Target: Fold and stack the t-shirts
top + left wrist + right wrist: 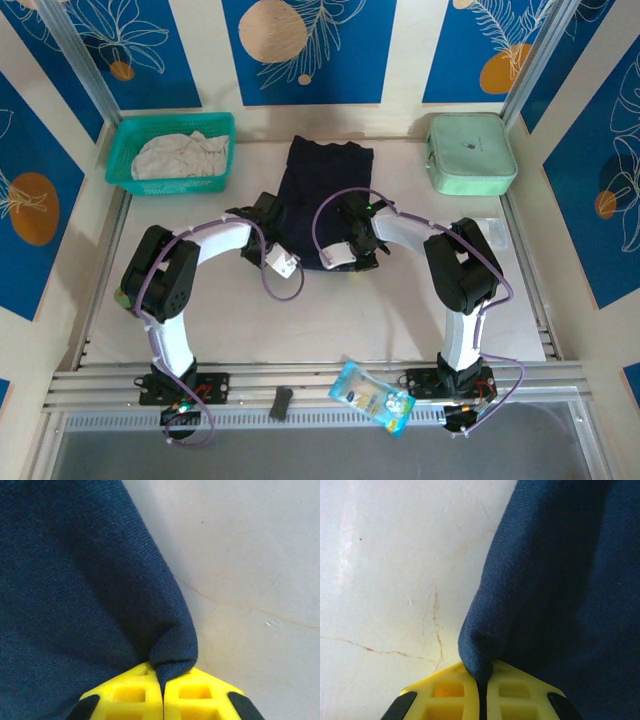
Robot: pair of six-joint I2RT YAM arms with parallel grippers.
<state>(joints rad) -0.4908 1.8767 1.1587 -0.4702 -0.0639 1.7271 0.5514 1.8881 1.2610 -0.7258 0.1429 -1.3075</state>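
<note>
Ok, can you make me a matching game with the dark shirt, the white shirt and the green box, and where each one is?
1 navy t-shirt
2 off-white t-shirt
3 mint-green case

A in the teal basket
B far right of the table
C mid-table, pinched by left gripper and right gripper

Pairs: 1-C, 2-A, 3-B.

From above, the two wrists [352, 240] hide the near hem of the navy t-shirt [328, 175], and the off-white t-shirt [180, 155] lies too crumpled in the basket [170, 121] to tell sleeves from collar. In the wrist views the navy cloth runs off the frame — top and left at the left gripper [162, 677], top and right at the right gripper [482, 677] — and the bottom edge cuts off the yellow fingers [130, 695]. The small dark thing [281, 403] at the near edge is too small to name.
</note>
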